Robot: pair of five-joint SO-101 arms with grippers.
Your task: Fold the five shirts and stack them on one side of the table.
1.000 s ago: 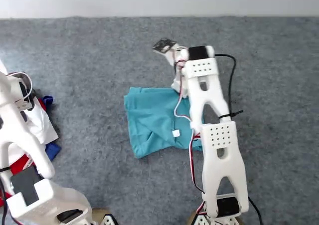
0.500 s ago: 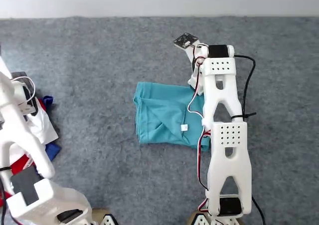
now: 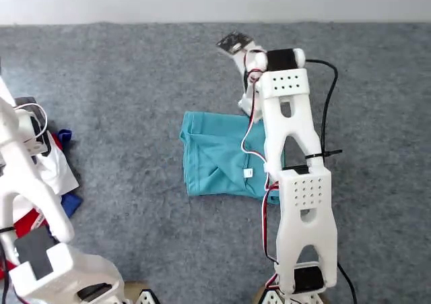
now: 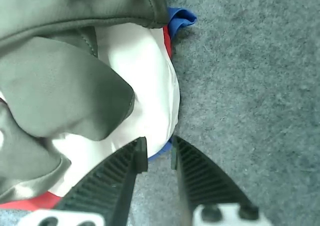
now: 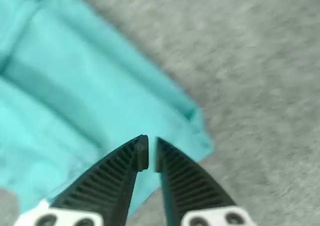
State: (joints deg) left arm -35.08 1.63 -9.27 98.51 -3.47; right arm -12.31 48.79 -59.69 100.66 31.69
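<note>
Teal shirt (image 3: 215, 161) dragged right, then released.
Right gripper (image 5: 150, 147) closed empty above it; left gripper (image 4: 158, 147) slightly parted over the pile (image 4: 145, 85); stacking remains.

Table cover (image 3: 114, 95): mottled grey with a fine fleck.
Teal shirt (image 3: 215, 159), centre of the high view: solid teal, plain, with a small white tag (image 3: 248, 173) towards its 4 o'clock edge.
Pile of shirts (image 3: 54, 169), 9 o'clock: white on top, with royal blue (image 3: 69, 203) and red (image 3: 27, 218) at the edges. The left wrist view adds a dark grey-green cloth (image 4: 60, 85).
Left arm (image 3: 27, 183), right arm (image 3: 303, 203): white shells, black motors, and red, white and black wires.
Left gripper (image 4: 158, 147), right gripper (image 5: 151, 150): black and ribbed.
Wall (image 3: 215, 1), 12 o'clock: white.
</note>
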